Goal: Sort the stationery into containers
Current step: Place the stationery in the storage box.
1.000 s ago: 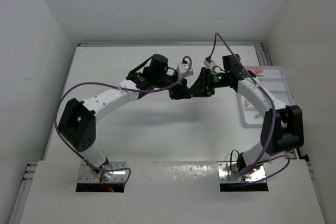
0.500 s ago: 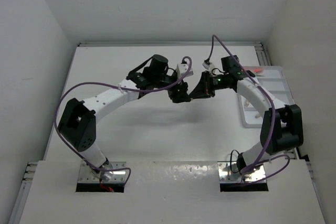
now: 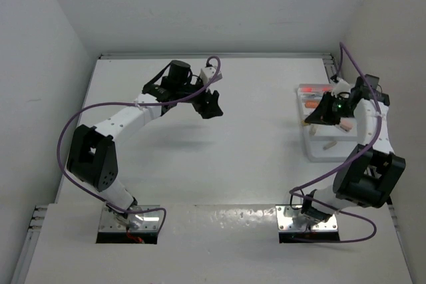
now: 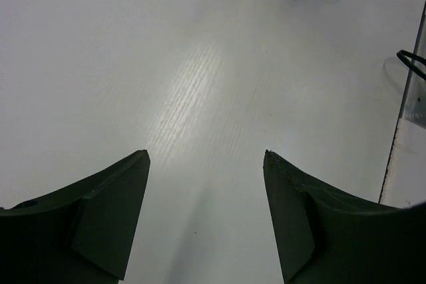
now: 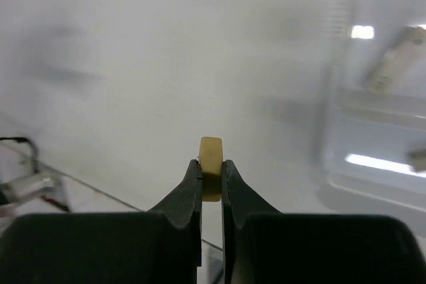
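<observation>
A white table (image 3: 253,131) is seen, with the divided white tray (image 3: 325,156) at its right side. A placing step is judged in hand: the right gripper (image 5: 212,172) is clamped on a small tan block (image 5: 211,154) near the tray's left edge, and a compartment must be reached before release. The left gripper (image 4: 206,157) is held wide apart over the table, nothing held.

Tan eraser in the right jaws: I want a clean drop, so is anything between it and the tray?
Nothing visible does. The right jaws are shut on the tan eraser, and in the top view they hang over the side of the white tray nearest the middle of the table.
</observation>
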`<state>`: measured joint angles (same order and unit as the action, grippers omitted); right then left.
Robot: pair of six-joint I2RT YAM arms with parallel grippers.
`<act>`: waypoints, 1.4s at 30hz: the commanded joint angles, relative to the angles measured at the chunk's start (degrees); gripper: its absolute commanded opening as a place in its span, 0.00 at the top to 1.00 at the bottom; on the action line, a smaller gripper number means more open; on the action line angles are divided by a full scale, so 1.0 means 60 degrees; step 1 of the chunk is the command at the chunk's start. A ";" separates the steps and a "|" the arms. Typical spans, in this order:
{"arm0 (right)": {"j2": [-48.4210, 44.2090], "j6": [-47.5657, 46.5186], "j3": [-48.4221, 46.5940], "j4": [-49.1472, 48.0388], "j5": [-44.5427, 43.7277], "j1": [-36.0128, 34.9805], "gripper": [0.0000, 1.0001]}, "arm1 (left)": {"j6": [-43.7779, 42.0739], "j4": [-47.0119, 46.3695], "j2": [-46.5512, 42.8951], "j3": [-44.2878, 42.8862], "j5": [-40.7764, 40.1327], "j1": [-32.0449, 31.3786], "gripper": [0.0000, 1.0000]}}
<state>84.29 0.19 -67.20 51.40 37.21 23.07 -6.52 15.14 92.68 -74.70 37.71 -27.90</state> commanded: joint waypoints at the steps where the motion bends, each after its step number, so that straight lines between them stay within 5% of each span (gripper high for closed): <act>1: -0.0221 -0.2153 0.0169 0.0604 -0.1630 0.0562 1.00 | -0.0143 0.0363 -0.0228 -0.0206 0.0101 0.0050 0.25; 12: 0.0336 -0.3955 0.0433 -0.0404 -0.3488 0.2833 1.00 | -0.0012 0.0597 -0.0096 -0.0426 -0.0426 0.0065 0.24; 31: 0.0701 -0.5026 0.1942 -0.4449 -0.6172 0.2821 1.00 | -0.0216 0.0876 0.0373 -0.0647 -0.1188 0.0065 0.23; 33: 0.0790 -0.5026 0.1782 -0.4232 -0.6173 0.2718 0.74 | -0.0231 0.0861 0.0315 -0.0603 -0.1378 0.0080 0.22; 37: 0.0615 -0.4909 0.1547 -0.3384 -0.6100 0.2264 0.27 | -0.0129 0.1300 0.0373 -0.0690 -0.1525 0.0328 0.00; 38: 0.0528 -0.4851 0.1416 -0.3207 -0.6056 0.2089 0.21 | -0.0012 0.1359 0.0416 -0.0719 -0.1786 0.0387 0.00; 42: -0.0058 -0.4136 0.0713 -0.1977 -0.5194 0.1490 0.20 | 0.0383 0.1681 0.0373 -0.0822 -0.1891 0.0870 0.00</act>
<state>88.55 -28.14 -57.67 34.48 1.67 34.44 -6.46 23.88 94.94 -77.76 27.86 -25.28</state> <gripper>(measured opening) 0.799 0.997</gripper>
